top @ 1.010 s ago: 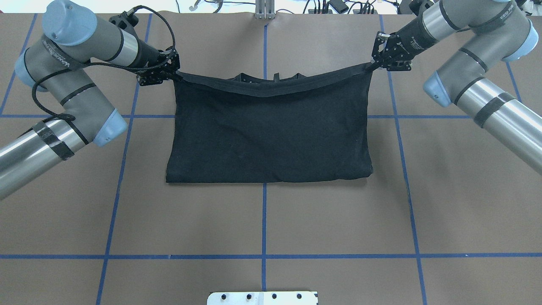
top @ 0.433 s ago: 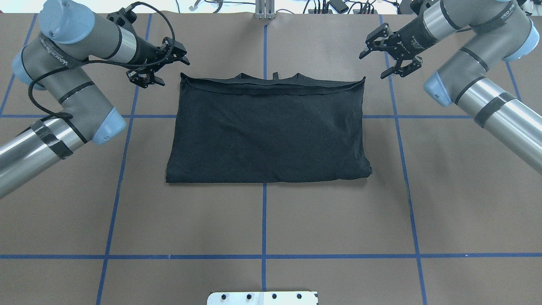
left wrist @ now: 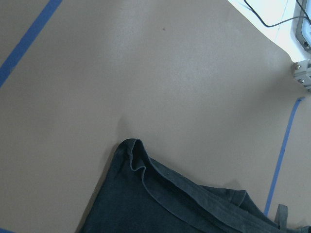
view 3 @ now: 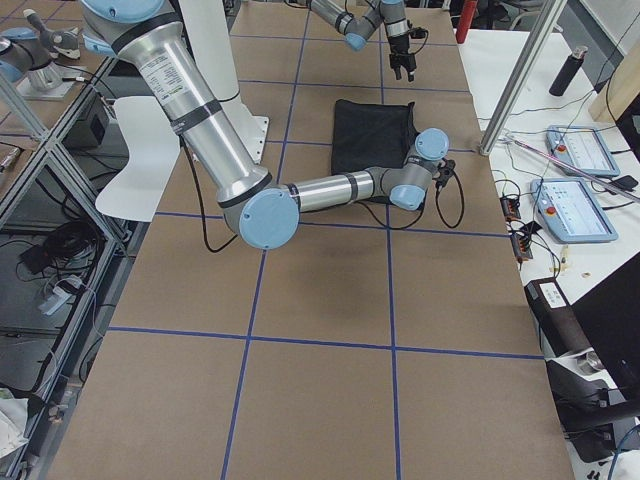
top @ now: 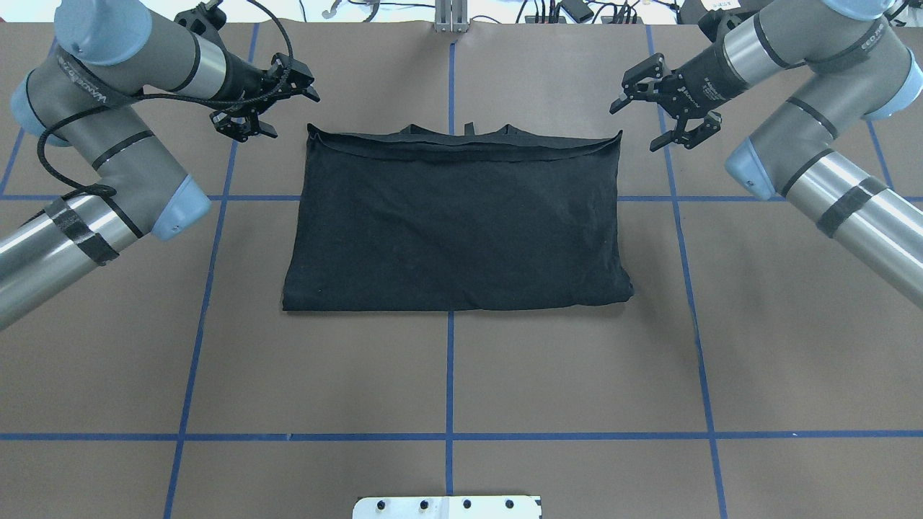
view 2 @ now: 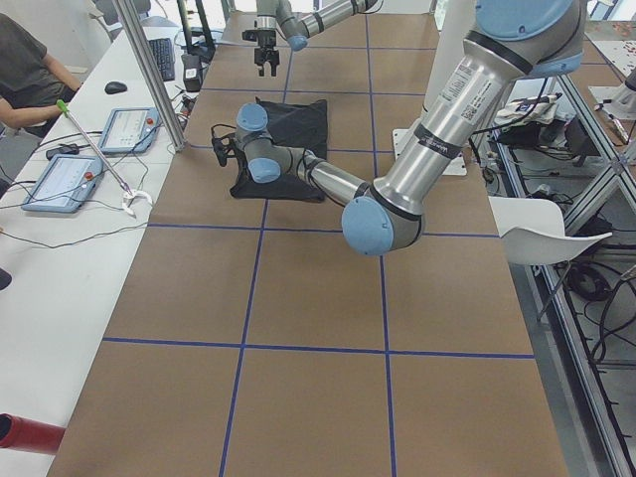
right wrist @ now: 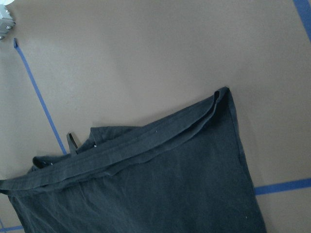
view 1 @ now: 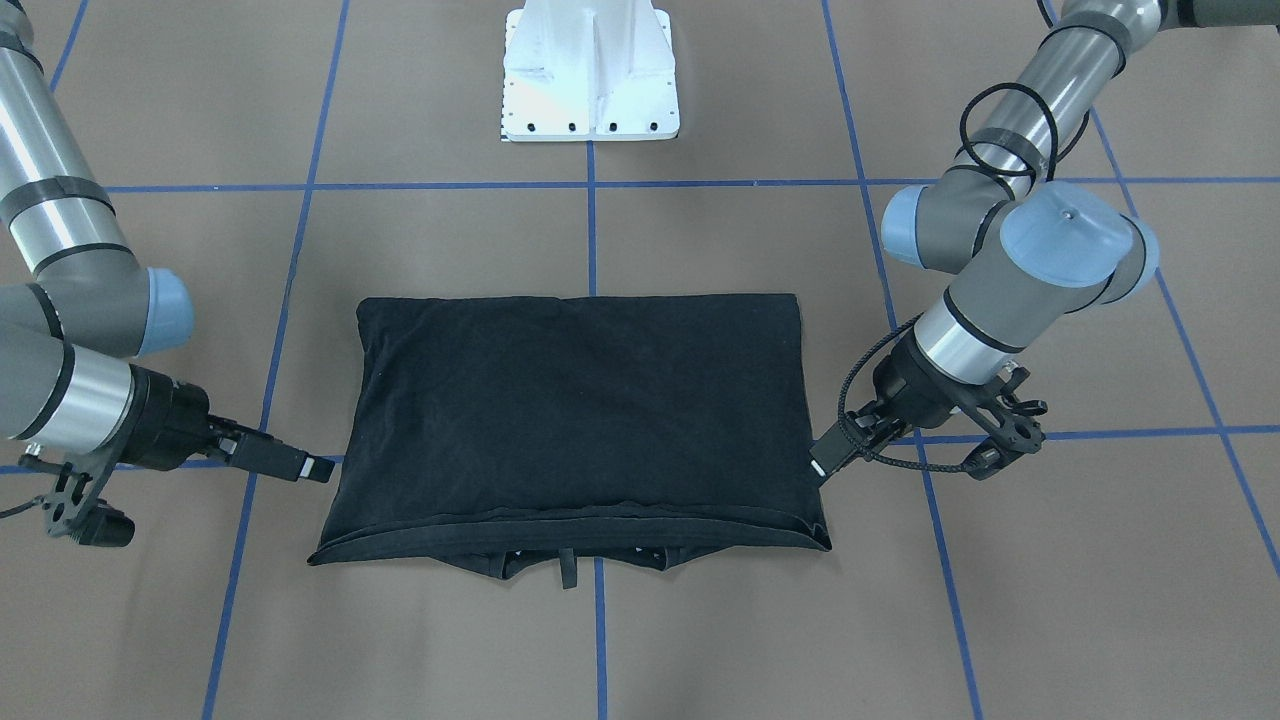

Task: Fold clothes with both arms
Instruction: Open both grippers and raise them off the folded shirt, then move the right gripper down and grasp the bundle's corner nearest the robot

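Note:
The clothes are one black T-shirt (top: pixel 454 216), folded into a flat rectangle in the middle of the table, plain side up. Its doubled far hem and collar edges show along the far side (view 1: pixel 570 545). My left gripper (top: pixel 288 112) hovers open just off the shirt's far left corner, holding nothing. My right gripper (top: pixel 634 128) hovers open off the far right corner, also holding nothing. The left wrist view shows the rumpled left corner (left wrist: pixel 133 155). In the right wrist view the right corner (right wrist: pixel 221 97) lies flat.
Blue tape lines (top: pixel 450 375) grid the brown table cover. The white bolted pedestal base (view 1: pixel 590 70) stands at the robot's edge. Beyond the far edge runs a white bench with tablets (view 2: pixel 124 129), cables and a seated person (view 2: pixel 25 70).
Both grippers were shut on the far hem corners, holding the hem stretched and raised. They have opened and drawn back outward, and the hem has dropped flat onto the shirt.

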You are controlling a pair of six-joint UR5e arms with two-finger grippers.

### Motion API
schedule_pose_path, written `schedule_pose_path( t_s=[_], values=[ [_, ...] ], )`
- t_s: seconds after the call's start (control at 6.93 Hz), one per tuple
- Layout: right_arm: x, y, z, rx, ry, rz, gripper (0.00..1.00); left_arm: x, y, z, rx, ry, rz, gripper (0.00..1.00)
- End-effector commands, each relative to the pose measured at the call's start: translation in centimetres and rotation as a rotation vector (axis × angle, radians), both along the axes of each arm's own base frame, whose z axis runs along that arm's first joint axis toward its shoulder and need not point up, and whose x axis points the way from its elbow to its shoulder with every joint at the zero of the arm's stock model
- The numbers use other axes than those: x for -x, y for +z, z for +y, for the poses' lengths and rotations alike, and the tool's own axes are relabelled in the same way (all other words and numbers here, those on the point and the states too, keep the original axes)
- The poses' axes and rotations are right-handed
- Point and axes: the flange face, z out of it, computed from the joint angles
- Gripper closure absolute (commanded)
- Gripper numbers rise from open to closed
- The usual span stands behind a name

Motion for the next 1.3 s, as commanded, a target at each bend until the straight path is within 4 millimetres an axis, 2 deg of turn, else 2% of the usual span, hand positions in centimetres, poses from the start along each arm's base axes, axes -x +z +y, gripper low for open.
schedule_pose_path(
  t_s=[0.0, 0.14, 0.29, 0.43, 0.58, 0.72, 0.87, 1.15],
  values=[
    [3.1, 0.3, 5.3, 0.085, -0.045, -0.010, 0.00, 1.3, -1.8, 0.5, -0.026, -0.010, 0.021, 0.00],
    [4.8, 1.3, 7.1, 0.148, -0.065, 0.001, 0.00, 2.0, -3.3, 1.1, -0.037, -0.013, 0.030, 0.00],
    [4.8, 3.1, 8.0, 0.208, -0.071, 0.016, 0.00, 2.4, -4.7, 1.6, -0.037, -0.018, 0.027, 0.00],
    [6.0, 5.7, 10.8, 0.248, -0.090, 0.046, 0.00, 3.0, -6.0, 2.1, -0.052, -0.019, 0.038, 0.00],
    [5.6, 6.4, 12.5, 0.246, -0.099, 0.047, 0.00, 3.6, -6.8, 3.0, -0.063, -0.019, 0.046, 0.00],
    [6.1, 7.3, 15.4, 0.245, -0.131, 0.055, 0.00, 4.0, -7.6, 3.7, -0.065, -0.018, 0.048, 0.00],
    [6.7, 7.1, 15.9, 0.242, -0.143, 0.056, 0.00, 4.2, -8.3, 4.2, -0.062, -0.016, 0.046, 0.00],
    [8.6, 6.9, 17.1, 0.228, -0.154, 0.064, 0.01, 4.3, -8.5, 4.3, -0.063, -0.016, 0.047, 0.00]
  ],
)
